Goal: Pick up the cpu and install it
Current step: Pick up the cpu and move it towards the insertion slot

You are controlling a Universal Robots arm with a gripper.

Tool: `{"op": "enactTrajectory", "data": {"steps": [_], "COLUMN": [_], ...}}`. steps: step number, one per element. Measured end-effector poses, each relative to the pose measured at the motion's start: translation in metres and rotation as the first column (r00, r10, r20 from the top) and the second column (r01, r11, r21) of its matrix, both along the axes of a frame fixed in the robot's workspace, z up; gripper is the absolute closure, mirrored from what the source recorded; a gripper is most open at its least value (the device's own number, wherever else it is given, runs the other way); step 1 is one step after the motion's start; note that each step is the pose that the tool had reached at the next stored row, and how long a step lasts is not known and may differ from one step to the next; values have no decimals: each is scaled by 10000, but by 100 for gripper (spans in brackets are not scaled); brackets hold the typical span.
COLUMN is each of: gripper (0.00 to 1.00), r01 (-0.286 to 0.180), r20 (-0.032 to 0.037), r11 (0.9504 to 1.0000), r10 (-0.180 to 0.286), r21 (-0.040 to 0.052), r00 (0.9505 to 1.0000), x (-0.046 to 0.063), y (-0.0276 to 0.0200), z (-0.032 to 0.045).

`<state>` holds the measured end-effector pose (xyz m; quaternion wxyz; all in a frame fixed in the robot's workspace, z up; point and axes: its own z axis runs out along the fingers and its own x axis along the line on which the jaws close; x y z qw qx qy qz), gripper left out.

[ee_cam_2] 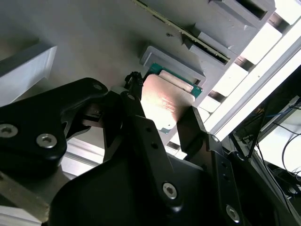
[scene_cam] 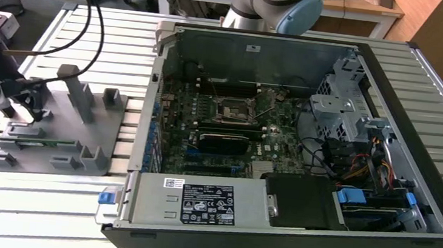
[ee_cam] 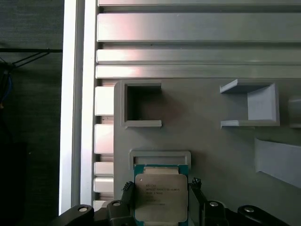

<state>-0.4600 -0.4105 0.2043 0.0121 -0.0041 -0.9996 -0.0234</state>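
Grey fixture plate [ee_cam: 202, 150] carries cpu [ee_cam: 161, 200], straddled by pincer [ee_cam: 161, 184].

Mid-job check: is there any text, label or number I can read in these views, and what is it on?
Nothing is legible.
cpu: faint lines of print on its metal top, too small to read.
black label on the silver box: print too small to read.
white sticker beside that label: blurred, unreadable.

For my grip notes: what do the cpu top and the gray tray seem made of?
The cpu top looks like bare metal, satin silver with a soft sheen. The gray tray looks like matte plastic, perhaps: dull, even, without glare.
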Motion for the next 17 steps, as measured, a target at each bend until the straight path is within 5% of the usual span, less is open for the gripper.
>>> {"op": "enactTrajectory", "data": {"steps": [17], "gripper": [46], "r01": [0], "r20": [5], "r11": [10000], "r10": [0], "r21": [16], "r00": [10000], "x": [-1], "y": [1], "z": [131]}}
